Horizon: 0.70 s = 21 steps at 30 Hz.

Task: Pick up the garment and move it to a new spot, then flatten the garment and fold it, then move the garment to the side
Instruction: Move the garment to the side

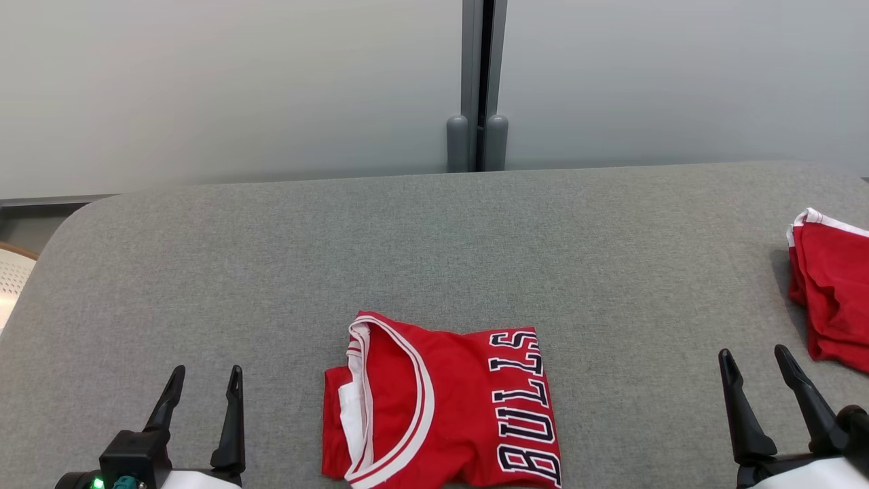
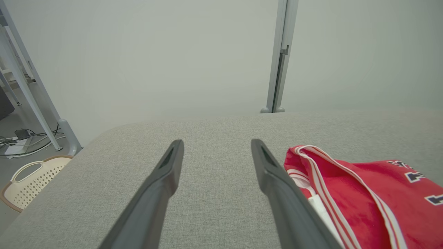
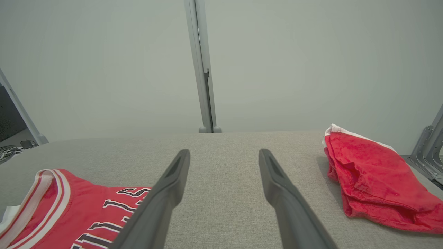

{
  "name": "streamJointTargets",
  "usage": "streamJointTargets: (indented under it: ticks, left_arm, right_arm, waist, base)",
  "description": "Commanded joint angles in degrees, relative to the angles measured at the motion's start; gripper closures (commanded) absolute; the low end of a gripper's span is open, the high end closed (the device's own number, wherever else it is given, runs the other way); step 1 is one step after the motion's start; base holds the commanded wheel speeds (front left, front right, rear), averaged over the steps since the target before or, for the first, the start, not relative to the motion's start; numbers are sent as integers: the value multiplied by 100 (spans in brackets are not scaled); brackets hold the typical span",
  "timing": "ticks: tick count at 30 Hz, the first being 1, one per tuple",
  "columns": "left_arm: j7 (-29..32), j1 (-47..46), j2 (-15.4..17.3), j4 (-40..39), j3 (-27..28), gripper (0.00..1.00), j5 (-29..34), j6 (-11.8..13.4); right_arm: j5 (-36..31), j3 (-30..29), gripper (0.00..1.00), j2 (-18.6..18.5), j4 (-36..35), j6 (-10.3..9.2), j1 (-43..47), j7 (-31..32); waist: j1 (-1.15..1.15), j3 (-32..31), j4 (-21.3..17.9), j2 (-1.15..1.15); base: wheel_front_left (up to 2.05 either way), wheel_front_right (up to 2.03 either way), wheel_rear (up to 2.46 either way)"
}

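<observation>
Garment (folded jersey), between left gripper and right gripper, touching neither, jaws spread

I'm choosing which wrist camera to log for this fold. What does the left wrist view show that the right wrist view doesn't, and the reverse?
Left wrist view, not the right: a cream perforated basket down on the floor past the surface's corner.
Right wrist view, not the left: a second red garment lying bunched on the surface, apart from the jersey.
Both: the grey padded surface, the red Bulls jersey, the grey post behind, and an open end effector: left end effector, right end effector.
</observation>
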Motion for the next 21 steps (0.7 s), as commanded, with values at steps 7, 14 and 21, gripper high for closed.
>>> streamJointTargets:
  ticks: [7, 14, 21]
  left_arm:
    - [-21, -139, 49, -41, -10, 0, -33, 37]
    - [-76, -440, -22, -98, -40, 0, -76, 11]
    - [-216, -990, -139, 20, -117, 0, -72, -74]
  right_arm:
    - [42, 10, 0, -29, 79, -1, -2, 4]
    - [33, 279, 0, -27, 481, -1, -245, -7]
    - [109, 923, 0, 131, 1442, -1, -777, -152]
  waist:
    - [0, 47, 46, 0]
    - [0, 421, 333, 0]
    - [0, 948, 775, 0]
  base:
    - [0, 0, 0]
    - [0, 0, 0]
    - [0, 0, 0]
